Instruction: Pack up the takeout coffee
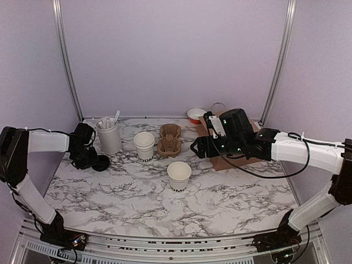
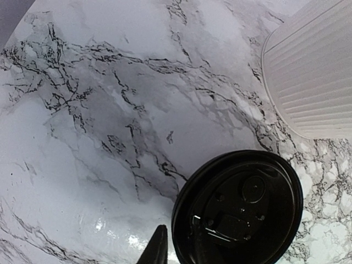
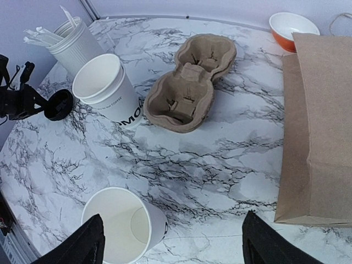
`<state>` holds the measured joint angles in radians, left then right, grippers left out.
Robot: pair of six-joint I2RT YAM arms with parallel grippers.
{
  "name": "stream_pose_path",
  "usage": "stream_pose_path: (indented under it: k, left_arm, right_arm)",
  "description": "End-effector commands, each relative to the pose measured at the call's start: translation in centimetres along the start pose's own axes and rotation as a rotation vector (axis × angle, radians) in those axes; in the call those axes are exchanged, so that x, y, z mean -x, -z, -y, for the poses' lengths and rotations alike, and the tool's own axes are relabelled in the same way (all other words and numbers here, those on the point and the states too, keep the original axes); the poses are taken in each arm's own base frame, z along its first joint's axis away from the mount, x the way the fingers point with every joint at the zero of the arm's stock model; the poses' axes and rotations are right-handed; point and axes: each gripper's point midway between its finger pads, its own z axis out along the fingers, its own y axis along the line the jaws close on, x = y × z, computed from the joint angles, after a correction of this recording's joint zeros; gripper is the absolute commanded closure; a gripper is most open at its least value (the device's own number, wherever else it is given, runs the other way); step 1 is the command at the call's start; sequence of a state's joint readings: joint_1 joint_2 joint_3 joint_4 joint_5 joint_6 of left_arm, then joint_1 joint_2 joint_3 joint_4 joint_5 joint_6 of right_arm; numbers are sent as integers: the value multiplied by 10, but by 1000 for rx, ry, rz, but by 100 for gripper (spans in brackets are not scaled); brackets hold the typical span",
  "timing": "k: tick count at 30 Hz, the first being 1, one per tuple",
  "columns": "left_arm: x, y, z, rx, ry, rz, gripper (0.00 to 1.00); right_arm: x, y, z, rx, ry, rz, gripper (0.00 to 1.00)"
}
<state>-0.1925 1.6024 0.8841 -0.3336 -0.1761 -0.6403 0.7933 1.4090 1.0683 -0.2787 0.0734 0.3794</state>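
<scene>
Our left hand (image 1: pixel 89 158) sits by the left edge of the desk (image 1: pixel 220 209), lid (image 2: pixel 237 208) flat just right of its fingertip (image 2: pixel 157 250); we can't tell its grip. Our right hand (image 3: pixel 176 242) is spread wide, open cup (image 3: pixel 124 228) just left of it.

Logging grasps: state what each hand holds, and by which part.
Right hand is open and holds nothing. Left hand sits at the rim of the black lid; whether it grips cannot be told.

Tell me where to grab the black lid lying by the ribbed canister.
Probably pinch the black lid across its rim, from straight above. It lies flat and low on the table, so a sideways approach finds little wall. Keep clear of the ribbed canister close beside it.
</scene>
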Motion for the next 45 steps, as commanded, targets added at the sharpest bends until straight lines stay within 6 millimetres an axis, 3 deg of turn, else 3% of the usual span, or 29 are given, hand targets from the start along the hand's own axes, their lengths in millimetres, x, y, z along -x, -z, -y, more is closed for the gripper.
stream_pose_path:
  k: [1,9,18,26,33,45]
  left_arm:
    - [5,-2,1,12,-8,-2,80]
    - [6,-3,2,16,-13,-7,85]
    - [7,13,2,0,-35,-3,86]
    - [2,13,-1,0,-47,-18,96]
    - [1,7,2,3,-43,-35,73]
    - [4,-3,8,16,-52,-49,77]
  right_arm:
    - [11,2,-2,15,-20,35,17]
    - [12,1,-3,17,-20,35,17]
    - [10,-2,-4,22,-21,30,17]
    - [9,-6,-7,33,-22,22,17]
    - [8,-6,-7,37,-23,22,18]
    - [7,-5,-7,39,-27,25,18]
